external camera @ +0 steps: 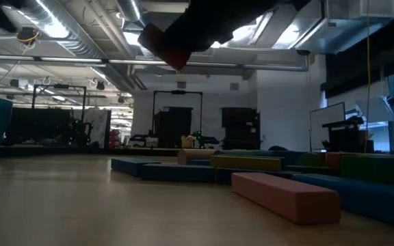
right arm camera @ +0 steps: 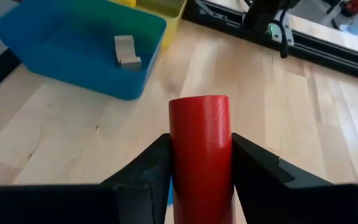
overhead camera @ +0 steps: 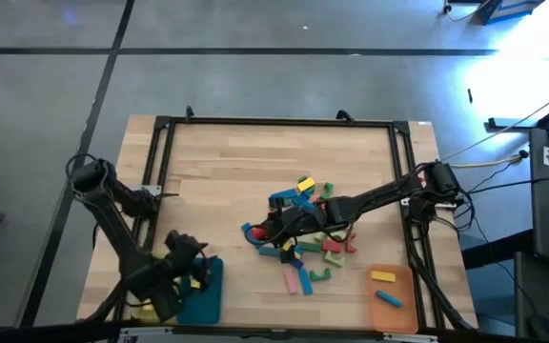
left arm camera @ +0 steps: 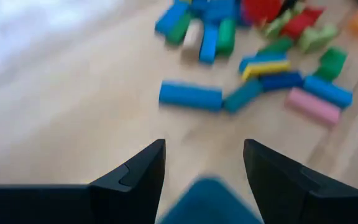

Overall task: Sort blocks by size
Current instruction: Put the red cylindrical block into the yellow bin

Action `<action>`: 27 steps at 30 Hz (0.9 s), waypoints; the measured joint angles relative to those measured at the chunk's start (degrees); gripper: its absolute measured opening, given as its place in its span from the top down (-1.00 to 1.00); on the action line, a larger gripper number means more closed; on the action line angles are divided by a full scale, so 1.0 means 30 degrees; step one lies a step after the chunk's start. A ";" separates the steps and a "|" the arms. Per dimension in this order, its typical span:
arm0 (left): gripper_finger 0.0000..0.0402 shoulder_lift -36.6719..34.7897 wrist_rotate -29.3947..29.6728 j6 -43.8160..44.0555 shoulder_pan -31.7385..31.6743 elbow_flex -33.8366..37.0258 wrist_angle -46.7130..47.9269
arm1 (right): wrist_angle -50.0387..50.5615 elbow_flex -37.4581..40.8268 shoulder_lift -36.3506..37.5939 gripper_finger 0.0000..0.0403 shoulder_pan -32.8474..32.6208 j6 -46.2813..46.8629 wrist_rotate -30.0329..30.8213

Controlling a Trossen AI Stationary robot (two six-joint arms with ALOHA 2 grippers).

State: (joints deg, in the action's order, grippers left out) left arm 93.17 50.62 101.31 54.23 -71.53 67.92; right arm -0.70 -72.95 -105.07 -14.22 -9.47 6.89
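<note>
The blocks (overhead camera: 303,233) lie in a loose pile right of the table's middle, in blue, green, red, yellow and pink; they also show in the left wrist view (left arm camera: 260,56). My right gripper (overhead camera: 276,227) is over the pile's left side, shut on a red round bar (right arm camera: 201,149). The bar shows high up in the low view (external camera: 164,42). My left gripper (left arm camera: 204,168) is open and empty over the teal tray's edge (left arm camera: 210,199), at the near left (overhead camera: 187,257). My right gripper pinches the red round bar's two sides (right arm camera: 179,168) between its two fingers. The bar lies along the fingers, and its free end (right arm camera: 199,102) sticks out past the fingertips. It is lifted clear of the table (external camera: 164,42).
A teal tray (overhead camera: 206,297) at the near left holds a pale arch block (right arm camera: 126,53). A yellow tray (overhead camera: 143,311) lies beside it. An orange tray (overhead camera: 398,307) at the near right holds a yellow and a blue block. Bare wood lies between the pile and the teal tray.
</note>
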 joint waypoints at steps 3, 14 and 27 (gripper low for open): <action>0.01 0.0000 0.1414 -0.2366 -0.1028 0.0000 -0.0697 | 0.0061 0.0007 -0.0031 0.28 0.0000 0.0015 0.0003; 0.01 0.0000 0.2526 -1.3116 -0.4791 0.0000 -0.6232 | 0.0070 0.0007 -0.0031 0.28 0.0000 0.0044 0.0010; 0.01 -0.0004 -0.1563 -1.7732 -0.7035 0.0000 -0.7897 | 0.0312 0.0015 -0.0031 0.28 -0.0001 0.0051 0.0010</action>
State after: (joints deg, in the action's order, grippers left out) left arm 93.15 45.93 48.12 33.12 -71.53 44.23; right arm 0.23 -72.90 -105.16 -14.22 -9.32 6.92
